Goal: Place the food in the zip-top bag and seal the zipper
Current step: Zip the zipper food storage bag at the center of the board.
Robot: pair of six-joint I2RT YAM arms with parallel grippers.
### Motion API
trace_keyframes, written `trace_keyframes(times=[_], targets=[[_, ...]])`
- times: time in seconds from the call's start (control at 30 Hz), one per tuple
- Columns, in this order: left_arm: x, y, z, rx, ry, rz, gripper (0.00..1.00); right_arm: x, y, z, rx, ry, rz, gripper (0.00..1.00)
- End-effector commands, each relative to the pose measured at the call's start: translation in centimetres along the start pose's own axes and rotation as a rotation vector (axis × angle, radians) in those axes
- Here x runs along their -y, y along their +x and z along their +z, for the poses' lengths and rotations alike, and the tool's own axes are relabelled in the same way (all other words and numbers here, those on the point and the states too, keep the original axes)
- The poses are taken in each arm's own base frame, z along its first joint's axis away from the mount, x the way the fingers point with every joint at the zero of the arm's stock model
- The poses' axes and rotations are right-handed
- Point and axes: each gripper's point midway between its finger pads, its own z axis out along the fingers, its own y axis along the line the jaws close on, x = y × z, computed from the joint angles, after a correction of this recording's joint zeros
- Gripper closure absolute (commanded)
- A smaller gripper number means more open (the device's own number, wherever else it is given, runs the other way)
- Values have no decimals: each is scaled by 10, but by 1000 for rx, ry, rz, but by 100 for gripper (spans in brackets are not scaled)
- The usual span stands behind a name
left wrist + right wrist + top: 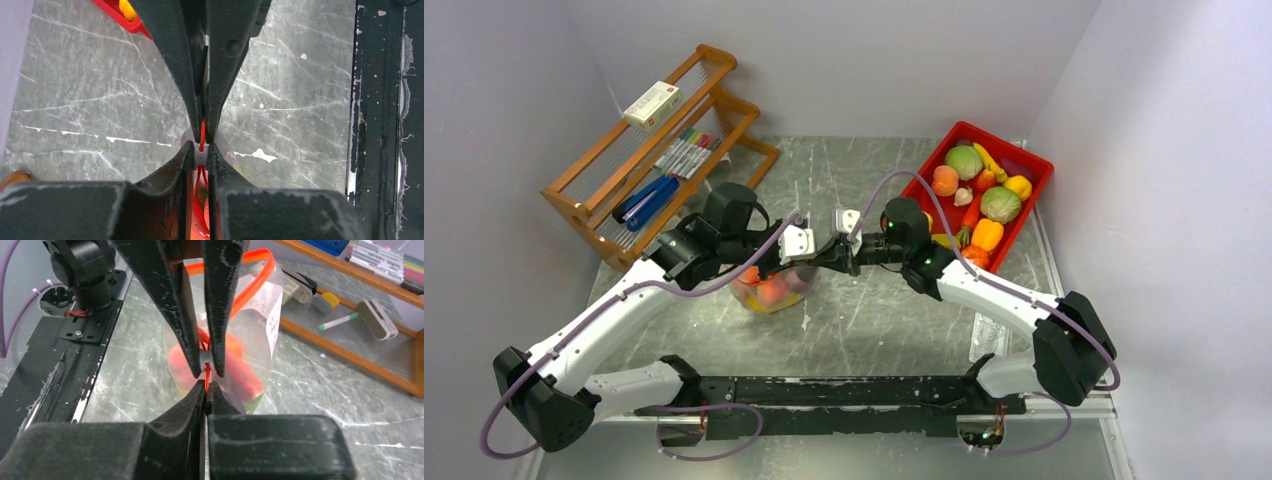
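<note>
The clear zip-top bag (774,290) stands on the table between the two arms with orange and red food (240,370) inside. Its orange-red zipper (255,275) curves open at the far end. My left gripper (200,150) and right gripper (206,387) meet tip to tip over the bag's mouth. Both are shut on the zipper. A white bit sits between the left jaws, and the thin orange strip (202,131) runs on into the right jaws. More food (1001,203) lies in a red tray (1034,160) at the back right.
A wooden rack (584,195) with markers and a small box stands at the back left, close behind the left arm. A flat clear packet (986,335) lies beside the right arm's base. The black mounting rail (844,390) runs along the near edge.
</note>
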Motion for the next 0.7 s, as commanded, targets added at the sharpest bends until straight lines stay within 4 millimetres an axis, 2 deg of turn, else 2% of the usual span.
trace_keyframes(times=[0.0, 0.23, 0.5, 0.67], targets=[[1, -8, 1, 35, 5, 2, 93, 8, -5, -2, -9, 30, -39, 100], [3, 6, -3, -10, -20, -25, 93, 15, -1, -21, -7, 97, -46, 100], [3, 11, -4, -36, -27, -34, 93, 22, 4, -40, -10, 152, -39, 100], [2, 15, -6, -61, -35, -39, 93, 32, 6, -60, -8, 205, -31, 100]])
